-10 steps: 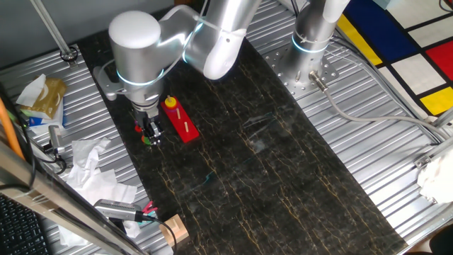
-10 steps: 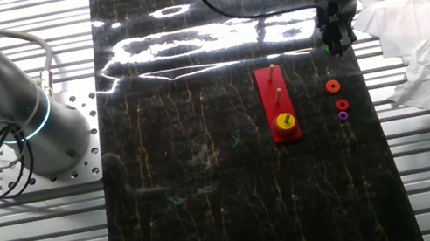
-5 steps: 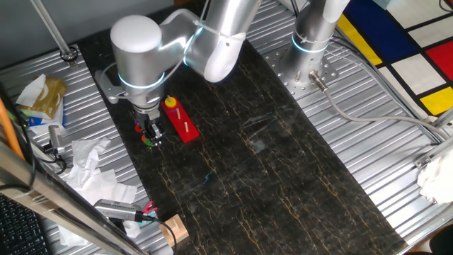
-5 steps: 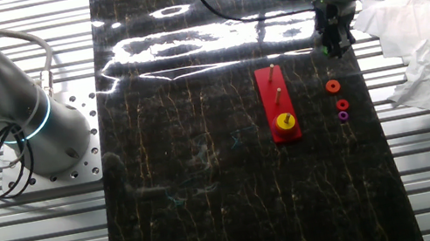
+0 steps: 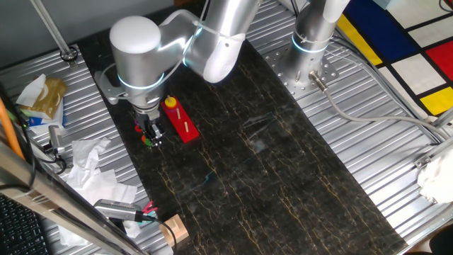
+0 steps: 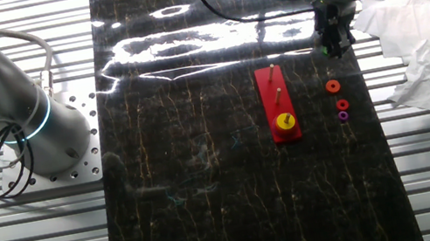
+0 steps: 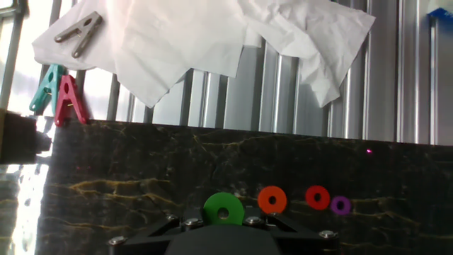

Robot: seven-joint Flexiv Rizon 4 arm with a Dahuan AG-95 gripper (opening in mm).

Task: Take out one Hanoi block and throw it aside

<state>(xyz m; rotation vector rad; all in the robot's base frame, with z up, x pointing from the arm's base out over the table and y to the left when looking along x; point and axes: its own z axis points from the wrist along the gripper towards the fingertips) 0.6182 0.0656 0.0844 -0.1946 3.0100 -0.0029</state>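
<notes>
Almost nothing has changed over the last second. In both fixed views the gripper (image 6: 334, 39) hangs in the same spot as before, at the upper right of the dark desk (image 6: 205, 166) in one view and left of centre in the other (image 5: 151, 134). This reads as a pause with the piece in hand, not yet a throw.

In the hand view, the green ring (image 7: 224, 210) sits at the bottom centre of the frame, right at the tips of the jaws. The jaws appear closed on it, holding it just above the desk. A small green speck shows at the gripper tip in the fixed views too (image 5: 147, 141).

The red peg board (image 6: 279, 100) lies in the middle of the frame, with a yellow disc (image 6: 285, 121) on its lowest peg. The green ring is clearly off the board, so the taking out looks done. What remains, by my judgement, is to let it go off to the side.

To the right of the green ring in the hand view lie three loose rings on the desk: an orange ring (image 7: 272, 200), a red ring (image 7: 317, 197) and a purple ring (image 7: 341, 205). Crumpled white paper (image 7: 212, 35) fills the top of that frame, beyond the desk edge.
</notes>
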